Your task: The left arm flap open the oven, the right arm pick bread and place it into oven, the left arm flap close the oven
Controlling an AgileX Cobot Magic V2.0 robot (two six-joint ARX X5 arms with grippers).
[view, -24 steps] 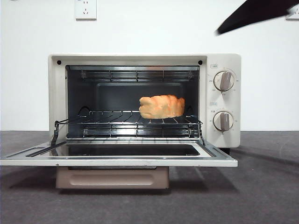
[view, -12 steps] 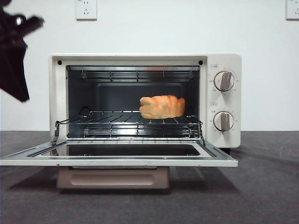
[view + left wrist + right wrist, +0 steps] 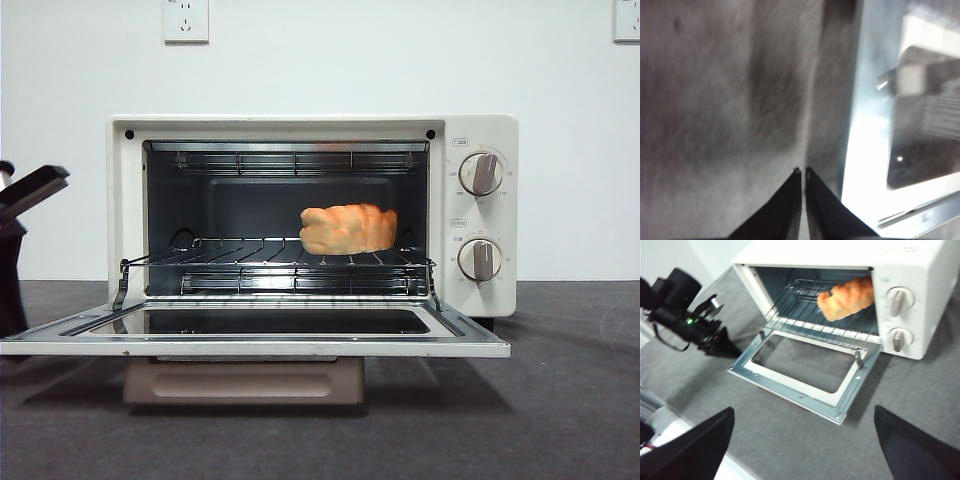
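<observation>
1. One oven stands on the grey table, its door folded down flat and level toward the camera, with the beige bar handle showing beneath the door's front edge
2. Inside, the bread lies on the wire rack, toward the side nearer the two knobs; in the right wrist view the bread sits the same way, on the rack just inside the opening
3. The left gripper has its two black jaws pressed together, tips meeting; they point down at the grey table right beside one side edge of the lowered door, without touching it as far as the blurred picture shows
4. In the front view the left arm shows as a dark shape at the picture's left edge, beside the door's outer corner; the right wrist view shows the same left arm, with a small green light, just off the door's far corner
5. The right gripper is held high and well back from the oven, jaws spread wide apart with nothing between them, looking down on the open door and the table
6. Two wall sockets sit on the white wall behind the oven
</observation>
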